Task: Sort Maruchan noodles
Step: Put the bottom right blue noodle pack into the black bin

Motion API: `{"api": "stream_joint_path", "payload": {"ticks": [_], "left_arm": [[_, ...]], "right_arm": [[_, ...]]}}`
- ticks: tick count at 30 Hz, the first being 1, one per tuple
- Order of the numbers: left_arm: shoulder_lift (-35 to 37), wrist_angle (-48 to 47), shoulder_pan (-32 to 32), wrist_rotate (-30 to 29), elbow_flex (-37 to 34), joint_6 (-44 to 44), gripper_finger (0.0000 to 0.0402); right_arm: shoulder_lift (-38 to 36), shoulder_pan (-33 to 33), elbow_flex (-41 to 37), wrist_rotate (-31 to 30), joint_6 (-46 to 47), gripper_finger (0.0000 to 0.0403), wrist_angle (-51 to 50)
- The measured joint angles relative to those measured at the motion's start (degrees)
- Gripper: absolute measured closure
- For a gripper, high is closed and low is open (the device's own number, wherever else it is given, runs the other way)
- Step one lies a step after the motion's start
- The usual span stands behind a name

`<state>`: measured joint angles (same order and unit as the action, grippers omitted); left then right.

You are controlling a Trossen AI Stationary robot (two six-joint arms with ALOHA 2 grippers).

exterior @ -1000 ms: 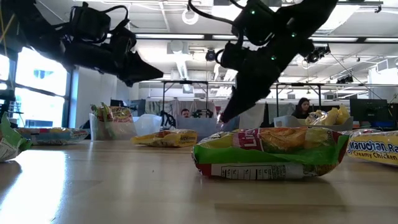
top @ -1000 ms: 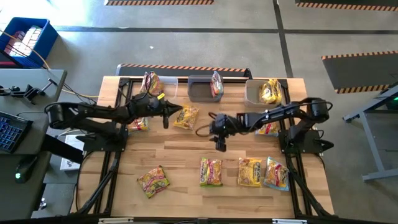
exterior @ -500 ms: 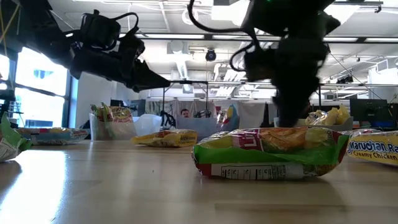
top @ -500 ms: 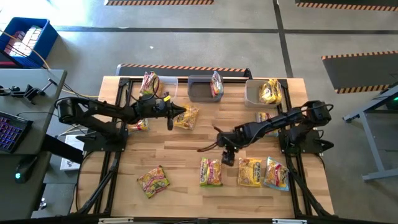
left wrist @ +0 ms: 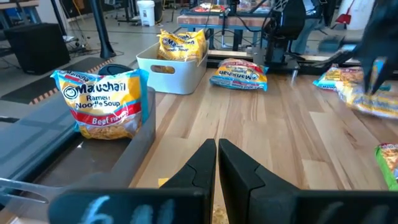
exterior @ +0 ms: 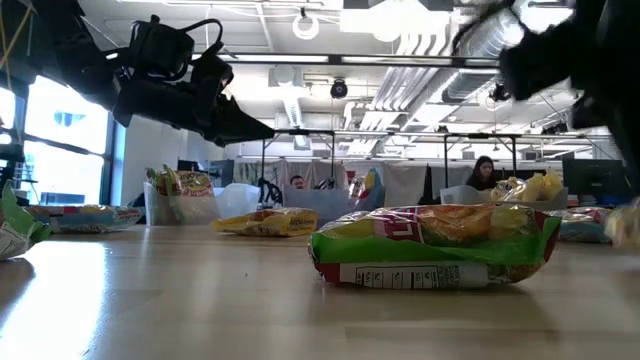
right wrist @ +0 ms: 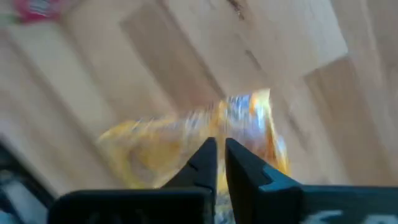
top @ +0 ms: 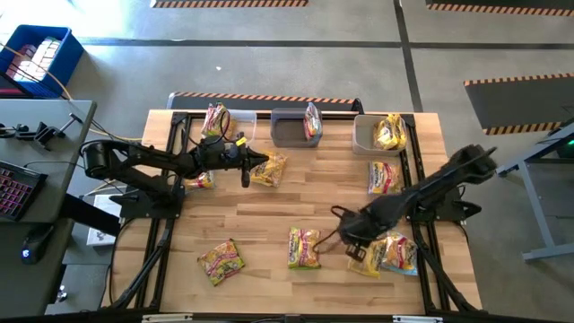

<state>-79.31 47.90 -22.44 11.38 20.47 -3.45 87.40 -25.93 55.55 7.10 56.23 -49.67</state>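
Observation:
Several Maruchan noodle packets lie flat on the wooden table [top: 269, 215]. One is a green-red packet [top: 304, 248] near the front. A yellow packet [top: 368, 262] lies beside a blue-edged one [top: 399, 253] at the front right. My right gripper [top: 352, 242] points down at the yellow packet's left end and is shut on it. My left gripper [top: 246, 172] hovers shut and holds nothing, just left of another yellow packet [top: 269, 169]; the low view shows it above the table [exterior: 262, 130]. My right gripper pinches an edge of the yellow packet [right wrist: 239, 115] between its two fingers, coming from above and pointing down. The picture is blurred, so which edge it is and whether the packet is off the table I cannot tell. In the high view the packet lies skewed under the gripper.
Three bins stand along the far edge, each with a packet inside: a clear one [top: 235, 117], a grey one [top: 289, 130] and a white one [top: 366, 136]. More packets lie at the right [top: 384, 177], the front left [top: 221, 260] and under the left arm [top: 199, 179].
My right gripper has swept from the table's middle toward the near right, tipping from a slant to pointing almost straight down, and has come onto the yellow packet. That packet now lies turned askew from where it lay square before.

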Motion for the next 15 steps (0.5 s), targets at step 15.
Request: {"api": "stream_joint_path", "payload": {"ticks": [15], "left_arm": [[0.0, 0.0, 0.0, 0.0, 0.0, 0.4, 0.0392]], "right_arm": [[-4.9, -16.1, -0.1, 4.0, 53.5, 0.04, -13.9]]}}
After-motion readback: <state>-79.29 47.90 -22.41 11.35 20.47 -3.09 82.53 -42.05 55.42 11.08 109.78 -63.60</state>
